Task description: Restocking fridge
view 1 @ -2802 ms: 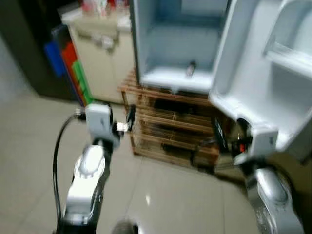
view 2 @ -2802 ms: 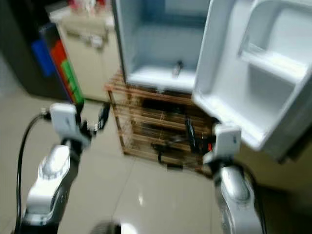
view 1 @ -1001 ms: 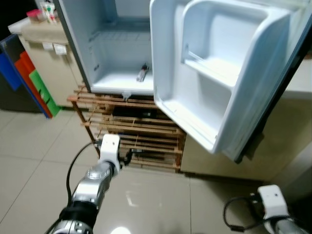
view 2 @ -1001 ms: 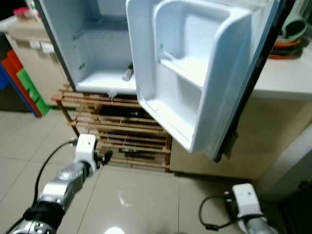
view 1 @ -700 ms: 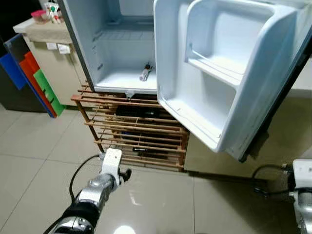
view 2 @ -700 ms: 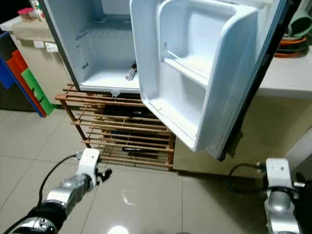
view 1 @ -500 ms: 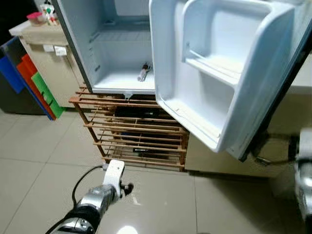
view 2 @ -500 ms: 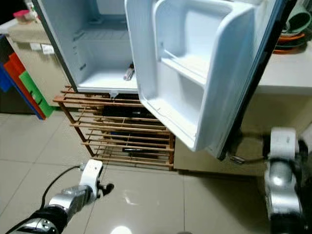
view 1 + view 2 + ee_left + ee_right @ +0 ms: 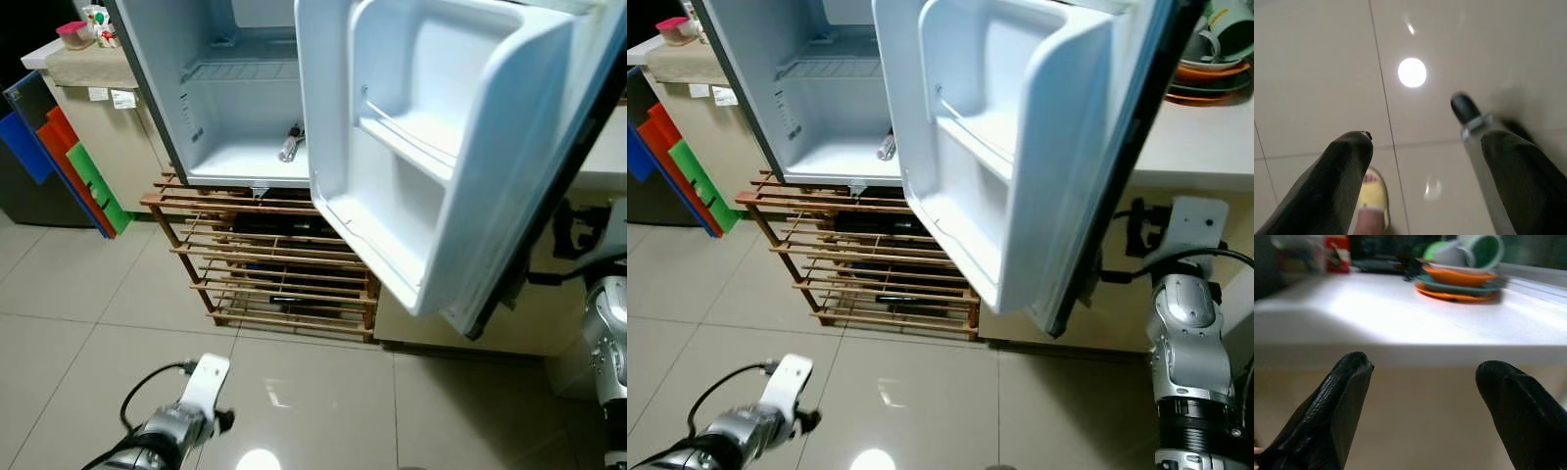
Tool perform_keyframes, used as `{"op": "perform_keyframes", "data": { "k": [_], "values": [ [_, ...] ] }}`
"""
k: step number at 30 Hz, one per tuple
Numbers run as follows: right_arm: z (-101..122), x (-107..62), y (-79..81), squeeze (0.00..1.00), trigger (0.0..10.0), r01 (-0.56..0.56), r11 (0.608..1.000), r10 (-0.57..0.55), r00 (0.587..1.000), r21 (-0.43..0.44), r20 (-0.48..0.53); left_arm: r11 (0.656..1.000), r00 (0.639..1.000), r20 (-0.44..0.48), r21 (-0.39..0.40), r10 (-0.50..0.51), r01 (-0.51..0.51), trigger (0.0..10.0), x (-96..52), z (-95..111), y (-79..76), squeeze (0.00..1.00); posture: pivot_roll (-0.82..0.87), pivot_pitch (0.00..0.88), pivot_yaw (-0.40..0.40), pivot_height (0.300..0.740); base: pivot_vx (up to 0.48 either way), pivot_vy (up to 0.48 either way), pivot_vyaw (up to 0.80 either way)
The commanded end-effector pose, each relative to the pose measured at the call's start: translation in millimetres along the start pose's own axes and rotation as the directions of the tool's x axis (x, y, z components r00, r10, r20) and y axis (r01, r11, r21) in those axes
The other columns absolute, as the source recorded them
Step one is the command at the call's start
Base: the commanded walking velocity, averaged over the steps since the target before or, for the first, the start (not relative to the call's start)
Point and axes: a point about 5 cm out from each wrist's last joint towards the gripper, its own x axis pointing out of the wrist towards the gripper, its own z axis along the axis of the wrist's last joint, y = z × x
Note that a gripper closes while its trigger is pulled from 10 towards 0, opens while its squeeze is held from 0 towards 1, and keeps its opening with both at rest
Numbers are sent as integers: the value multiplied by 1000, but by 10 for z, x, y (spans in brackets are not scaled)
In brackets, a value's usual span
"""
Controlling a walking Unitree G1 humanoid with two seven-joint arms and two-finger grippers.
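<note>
White counter is lying just ahead of your right gripper, released and empty; your left gripper is hanging released over the floor.

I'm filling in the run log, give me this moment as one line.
fridge door: open | bottle: lying inside fridge | left end effector: open, empty, over floor | right end effector: open, empty, facing counter

Left arm hangs low, its pincer spread wide, 2 fingers aimed downward. Right arm is raised, its pincer also wide open.
</note>
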Motion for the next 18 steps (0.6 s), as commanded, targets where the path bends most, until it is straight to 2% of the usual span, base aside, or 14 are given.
{"op": "perform_keyframes", "data": {
  "k": [1,3,4,5,6,7,9,10,11,13,16,18],
  "values": [
    [190,13,223,0,10000,-113,992,111,993,54,51,999,1000,-19,31,14,-14,10000,2,-63,12,0,-200,0,95,740,0,0,0],
    [270,-65,468,0,10000,-239,964,234,971,118,53,1000,1000,-26,23,15,-14,10000,10,-114,-19,0,-210,0,84,740,0,0,0],
    [316,-130,623,0,10000,-324,933,319,946,157,59,1000,999,-30,19,11,-10,10000,14,-133,-39,0,-212,0,79,740,0,0,0],
    [395,-282,894,0,10000,-475,849,471,879,230,76,1000,999,-32,19,7,-6,10000,19,-155,-67,0,-212,0,79,740,0,0,0],
    [395,-282,894,0,10000,-475,849,471,879,230,76,1000,999,-32,19,7,-6,10000,19,-155,-67,0,-212,0,79,740,0,0,0],
    [432,-415,1070,0,10000,-586,766,586,806,265,87,1000,1000,-27,24,6,-5,10000,12,-110,-33,0,-211,0,72,740,0,0,0],
    [478,-664,1276,0,10000,-747,598,755,647,291,110,1000,1000,-17,31,4,-3,10000,-3,-26,26,0,-197,0,56,740,0,0,0],
    [454,-720,1303,0,10000,-775,555,790,605,302,102,1000,1000,-14,30,3,-3,10000,-7,0,40,0,-192,0,50,740,0,0,0],
    [330,-634,1228,0,10000,-738,606,763,645,295,45,1000,1000,-7,22,3,-3,10000,-10,22,49,0,-184,0,43,740,0,0,0],
    [244,-525,1137,0,10000,-693,662,723,691,285,1,1000,1000,1,12,6,-6,10000,-13,43,63,0,-170,0,30,740,0,0,0],
    [208,-433,1050,0,10000,-655,708,685,727,263,-34,1000,1000,14,3,12,-12,10000,-19,68,86,0,-166,0,28,740,0,0,0],
    [199,-347,963,0,10000,-600,765,626,778,234,-55,1000,998,67,26,9,-11,10000,-25,168,83,0,-158,0,24,740,0,0,0]
  ]
}}
